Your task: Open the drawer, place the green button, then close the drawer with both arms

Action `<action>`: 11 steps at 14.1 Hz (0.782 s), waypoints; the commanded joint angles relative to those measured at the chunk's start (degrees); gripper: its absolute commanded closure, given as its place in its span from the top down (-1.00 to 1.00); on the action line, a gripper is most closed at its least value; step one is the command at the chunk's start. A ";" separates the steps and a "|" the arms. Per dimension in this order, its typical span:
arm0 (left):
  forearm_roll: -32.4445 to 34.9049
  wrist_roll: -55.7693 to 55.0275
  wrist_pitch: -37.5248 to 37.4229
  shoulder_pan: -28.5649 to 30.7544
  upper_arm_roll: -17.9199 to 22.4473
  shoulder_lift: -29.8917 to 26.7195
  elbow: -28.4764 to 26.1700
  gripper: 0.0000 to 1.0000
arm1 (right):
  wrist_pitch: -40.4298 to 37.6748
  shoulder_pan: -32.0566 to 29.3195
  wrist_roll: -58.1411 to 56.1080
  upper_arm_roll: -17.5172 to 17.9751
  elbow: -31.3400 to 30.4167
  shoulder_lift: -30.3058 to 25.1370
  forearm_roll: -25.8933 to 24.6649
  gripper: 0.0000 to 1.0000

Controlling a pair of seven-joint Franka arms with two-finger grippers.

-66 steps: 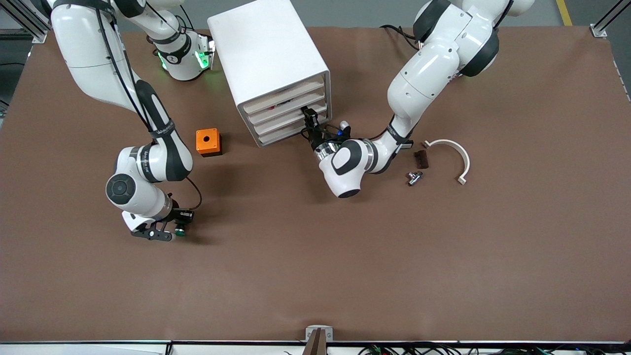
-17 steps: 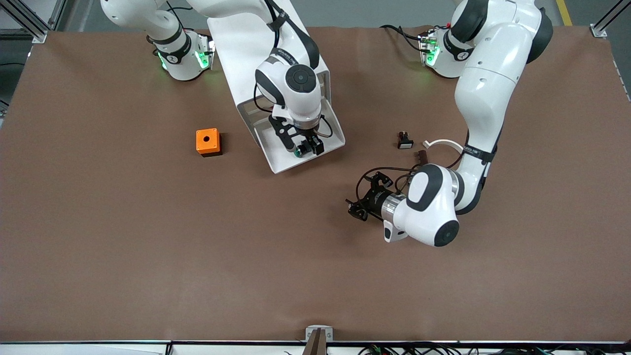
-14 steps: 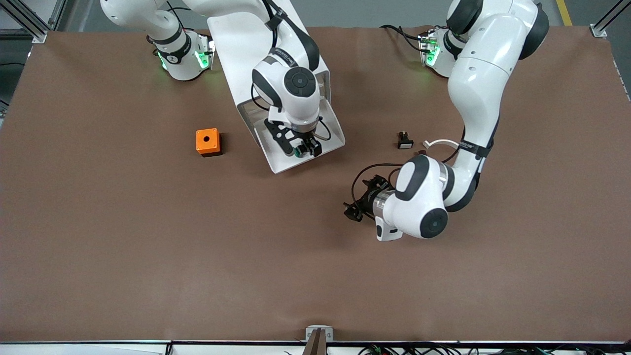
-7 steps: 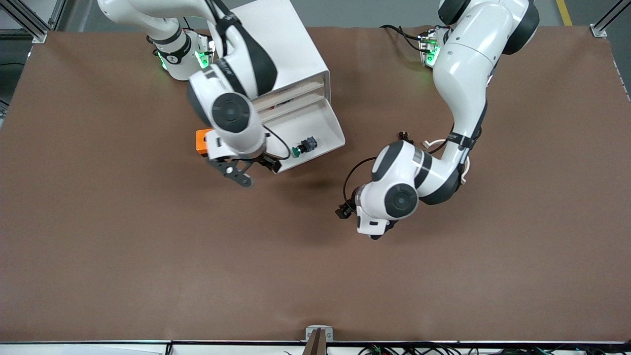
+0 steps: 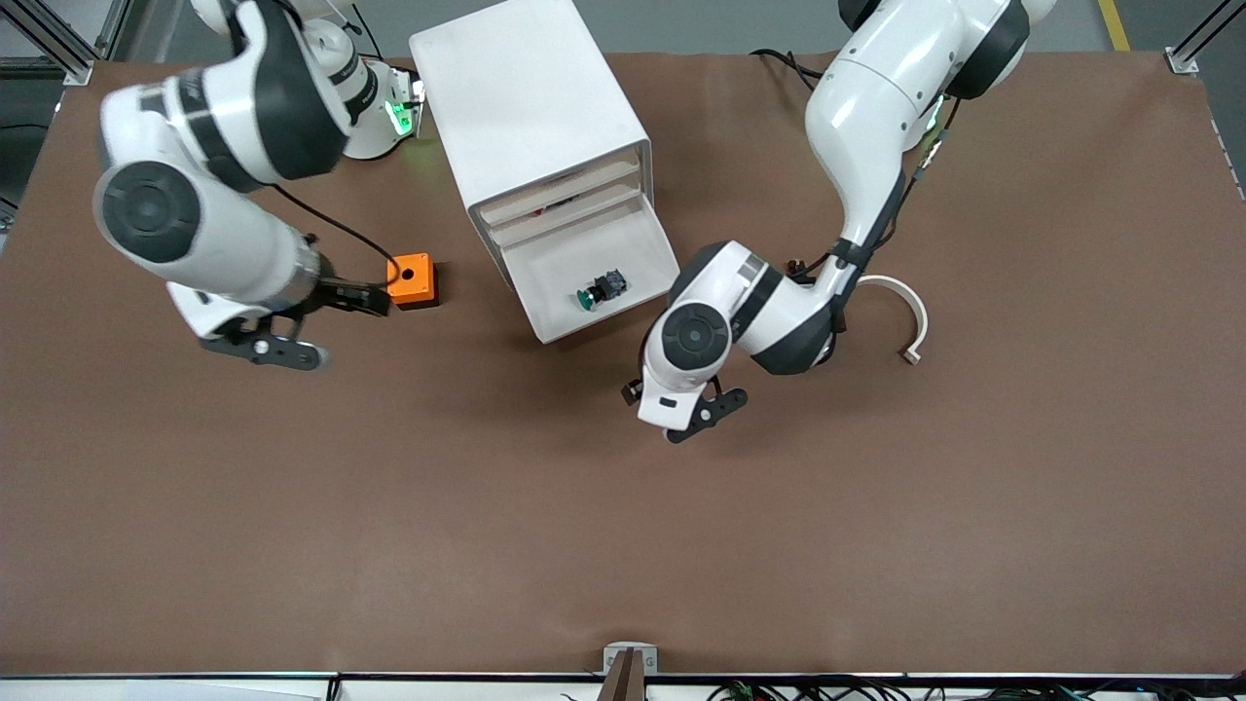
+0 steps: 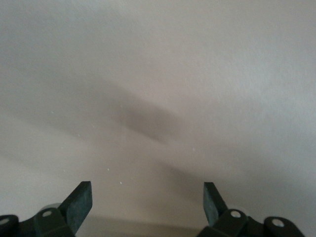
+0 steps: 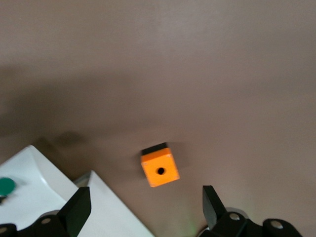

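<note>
The right gripper (image 5: pixel 292 331) is hanging up in the air over the bare brown table (image 5: pixel 389 506) at the right arm's end, just beside the orange cube (image 5: pixel 410 279) with the round hole. Its fingers (image 7: pixel 79 210) are spread wide with nothing between them — in the right wrist view it's looking down at the orange cube (image 7: pixel 159 170) and a corner of the open drawer (image 7: pixel 34 182), with a bit of green cap (image 7: pixel 6 186) peeking in at the edge.

The left gripper (image 5: pixel 681 409) is hovering over bare table too, nearer to the front camera than the cabinet. Its fingers (image 6: pixel 81 202) are also parted and holding nothing, and the left wrist view is showing only plain tabletop (image 6: pixel 158 98) under it.

The drawer (image 5: pixel 642 282) — third one down on the white cabinet (image 5: pixel 526 107) — is sitting pulled out toward the front camera. The button (image 5: pixel 601 289) is lying on its side in that tray, green cap pointing toward the right arm's end, black-and-blue body toward the left arm's.

Toward the left arm's end a white curved clamp piece (image 5: pixel 900 312) is lying on the table, partly tucked behind the left arm (image 5: pixel 857 127). The right arm (image 5: pixel 195 224) is bending over its own end of the table.
</note>
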 commanded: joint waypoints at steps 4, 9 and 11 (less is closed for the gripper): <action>1.32 -1.01 2.06 -5.01 0.54 -0.32 -1.76 0.99 | -1.65 -13.60 -20.50 0.99 -1.88 -4.55 -0.94 1.00; 0.53 -1.54 2.15 -8.79 0.36 0.30 -2.54 0.99 | -2.18 -19.32 -22.36 0.90 -0.39 -4.55 -0.85 1.00; 0.44 -1.72 2.23 -10.11 0.27 0.47 -3.07 0.99 | -1.83 -20.21 -26.56 0.99 -0.38 -4.29 -1.02 1.00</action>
